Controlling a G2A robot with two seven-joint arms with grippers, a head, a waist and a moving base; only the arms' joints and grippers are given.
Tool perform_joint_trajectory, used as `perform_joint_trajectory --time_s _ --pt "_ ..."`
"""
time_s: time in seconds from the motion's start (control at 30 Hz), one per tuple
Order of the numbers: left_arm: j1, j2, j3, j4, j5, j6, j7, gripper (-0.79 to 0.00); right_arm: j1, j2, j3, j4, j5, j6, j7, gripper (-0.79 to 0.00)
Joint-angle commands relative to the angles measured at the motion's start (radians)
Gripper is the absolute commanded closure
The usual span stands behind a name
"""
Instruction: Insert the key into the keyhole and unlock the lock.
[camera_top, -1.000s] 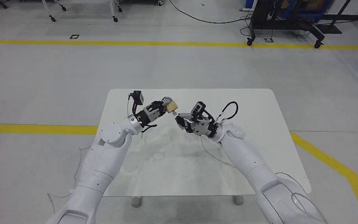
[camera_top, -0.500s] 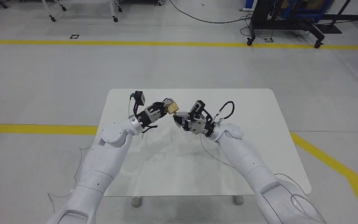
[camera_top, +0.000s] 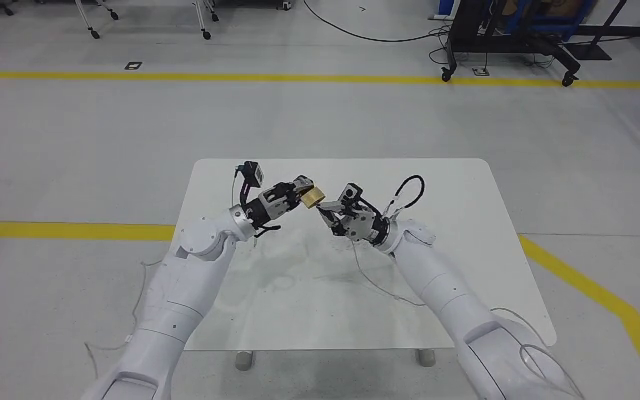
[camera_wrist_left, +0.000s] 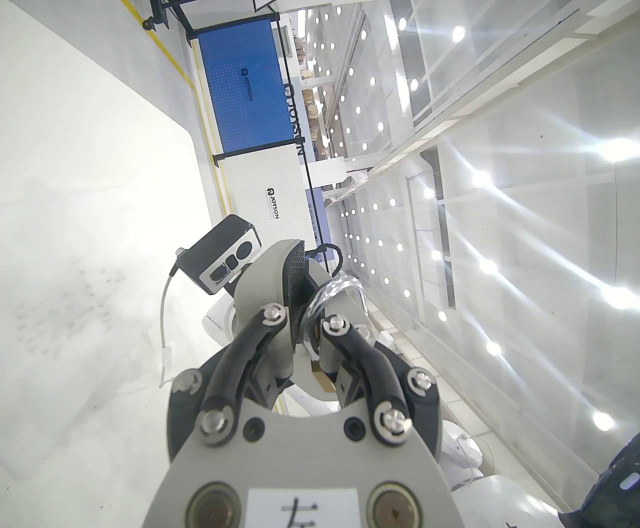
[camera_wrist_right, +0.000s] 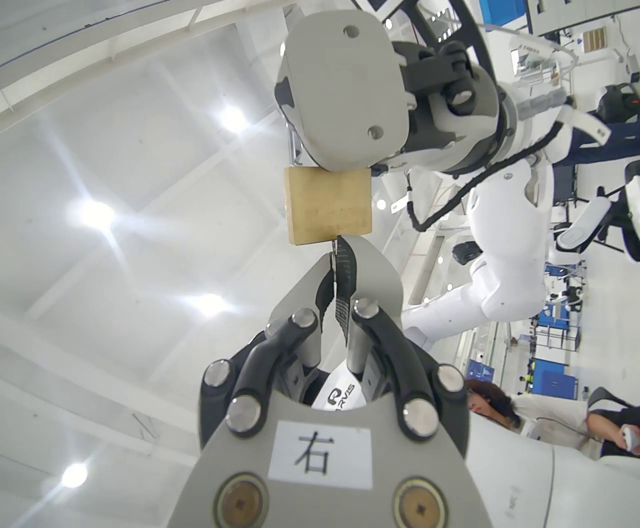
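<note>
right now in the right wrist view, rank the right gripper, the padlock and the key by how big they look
1. right gripper, largest, though it is nearest the camera, which inflates it
2. padlock
3. key, a thin sliver pinched between the fingers, tip at the padlock's underside

A white table (camera_top: 480, 200) stands on grey floor (camera_top: 300, 120) marked with yellow lines (camera_top: 300, 76).

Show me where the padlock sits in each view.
Top view: padlock above the table, between left gripper and right gripper.
Left wrist view: shackle between the left gripper's fingers.
Right wrist view: just beyond the right gripper's tips.
Shared landmark: the left gripper clamping it.
</note>
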Motion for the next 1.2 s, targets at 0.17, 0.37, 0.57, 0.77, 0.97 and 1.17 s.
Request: perform_joint_trajectory --time_s 0.17,0.37,0.57,0.77,0.97,1.17 --pt "0.003 0.001 -0.002 -0.002 0.008 -0.004 0.021 0.0 0.011 0.002 0.01 0.027 -0.035 -0.12 -0.023 -0.366" --pt "0.002 0.002 0.0 0.002 0.052 0.027 0.082 0.0 -0.021 0.03 0.062 0.005 -0.106 -0.379 -0.158 -0.566" --pt "-0.003 0.002 0.029 -0.002 0.181 0.117 0.191 0.0 -0.143 0.097 0.216 -0.113 -0.145 -0.645 -0.307 -0.785" --pt "-0.02 -0.006 0.102 -0.001 0.335 0.231 0.259 0.0 -0.421 0.154 0.386 -0.491 -0.2 -0.757 -0.47 -0.785" --pt "-0.058 -0.023 0.192 0.04 0.464 0.357 0.276 0.0 -0.492 0.162 0.417 -0.591 -0.238 -0.754 -0.535 -0.785" --pt "-0.106 -0.041 0.259 0.111 0.531 0.452 0.241 0.0 -0.492 0.162 0.417 -0.591 -0.238 -0.754 -0.535 -0.785"
